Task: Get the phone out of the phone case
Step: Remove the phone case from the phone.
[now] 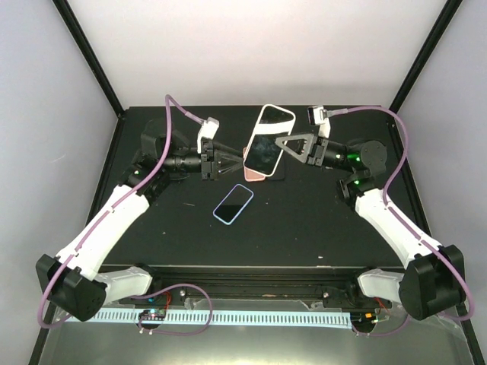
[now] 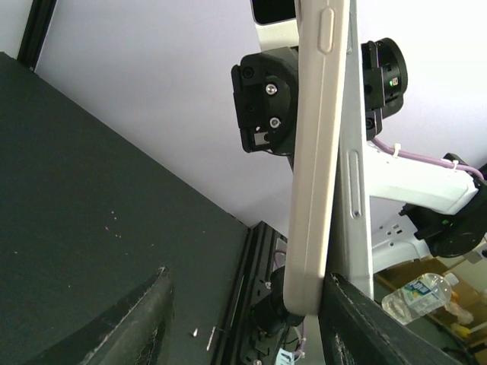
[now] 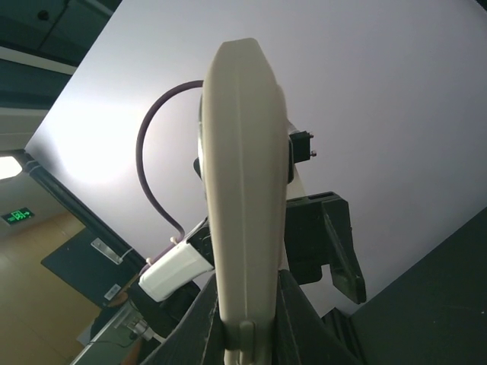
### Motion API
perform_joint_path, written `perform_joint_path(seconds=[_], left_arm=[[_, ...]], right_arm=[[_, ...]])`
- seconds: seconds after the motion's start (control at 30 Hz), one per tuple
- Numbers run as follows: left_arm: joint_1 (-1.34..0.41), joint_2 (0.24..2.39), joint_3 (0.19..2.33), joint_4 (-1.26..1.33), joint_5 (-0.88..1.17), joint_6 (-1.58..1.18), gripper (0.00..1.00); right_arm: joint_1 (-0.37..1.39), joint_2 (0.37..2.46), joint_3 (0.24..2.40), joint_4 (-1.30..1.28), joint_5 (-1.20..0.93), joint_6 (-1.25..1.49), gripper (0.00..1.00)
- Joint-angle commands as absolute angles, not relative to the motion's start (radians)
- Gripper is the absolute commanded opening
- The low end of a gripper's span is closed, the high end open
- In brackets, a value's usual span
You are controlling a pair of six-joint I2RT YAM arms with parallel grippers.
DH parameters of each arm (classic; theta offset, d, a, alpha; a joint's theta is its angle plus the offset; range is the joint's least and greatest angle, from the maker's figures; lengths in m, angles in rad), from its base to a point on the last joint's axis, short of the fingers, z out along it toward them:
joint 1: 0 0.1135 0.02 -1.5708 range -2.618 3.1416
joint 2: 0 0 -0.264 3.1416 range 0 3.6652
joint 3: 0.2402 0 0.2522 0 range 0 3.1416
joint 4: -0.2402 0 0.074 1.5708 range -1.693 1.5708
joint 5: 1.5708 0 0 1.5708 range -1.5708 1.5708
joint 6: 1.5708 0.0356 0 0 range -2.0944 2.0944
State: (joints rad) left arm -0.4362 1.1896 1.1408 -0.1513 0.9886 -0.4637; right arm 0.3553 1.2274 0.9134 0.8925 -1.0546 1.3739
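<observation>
Matte black counter. One glossy phone in smooth cream rounded phone case, held aloft; right gripper pinching it, left gripper spread around lower end. One second phone flat on counter.

The counter is matte black. White wall panels stand behind the left gripper and the right gripper and close off both sides. Black frame posts run up the rear corners. In the right wrist view, left of that gripper and past the panel edge: a green lit sign, a bright ceiling light and a tan surface.
</observation>
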Motion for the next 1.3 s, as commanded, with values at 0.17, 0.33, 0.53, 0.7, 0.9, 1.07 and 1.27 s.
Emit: perform_joint_path(seconds=[0.17, 0.33, 0.53, 0.7, 0.9, 1.07, 1.27], left_arm=[[-0.435, 1.255, 1.145, -0.05, 0.959, -0.567, 0.53], [-0.451, 1.255, 1.144, 0.043, 1.029, -0.63, 0.53], [-0.476, 1.266, 1.21, 0.032, 1.063, -0.587, 0.52], [-0.513, 1.275, 1.224, 0.004, 1.094, -0.555, 0.51], [-0.549, 1.275, 1.261, -0.117, 1.102, -0.437, 0.5], [-0.56, 1.275, 1.244, -0.138, 1.139, -0.43, 0.49], [-0.578, 1.272, 1.252, -0.2, 1.172, -0.368, 0.46]], right_arm=[[0.494, 1.208, 0.908, 1.027, -1.113, 1.413, 0.01], [0.523, 1.211, 0.89, 0.987, -1.127, 1.365, 0.01], [0.585, 1.216, 0.88, 0.898, -1.159, 1.28, 0.01], [0.624, 1.231, 0.879, 0.857, -1.175, 1.246, 0.01], [0.656, 1.233, 0.872, 0.776, -1.199, 1.185, 0.01], [0.66, 1.229, 0.873, 0.726, -1.208, 1.163, 0.01], [0.675, 1.216, 0.862, 0.618, -1.224, 1.079, 0.01]])
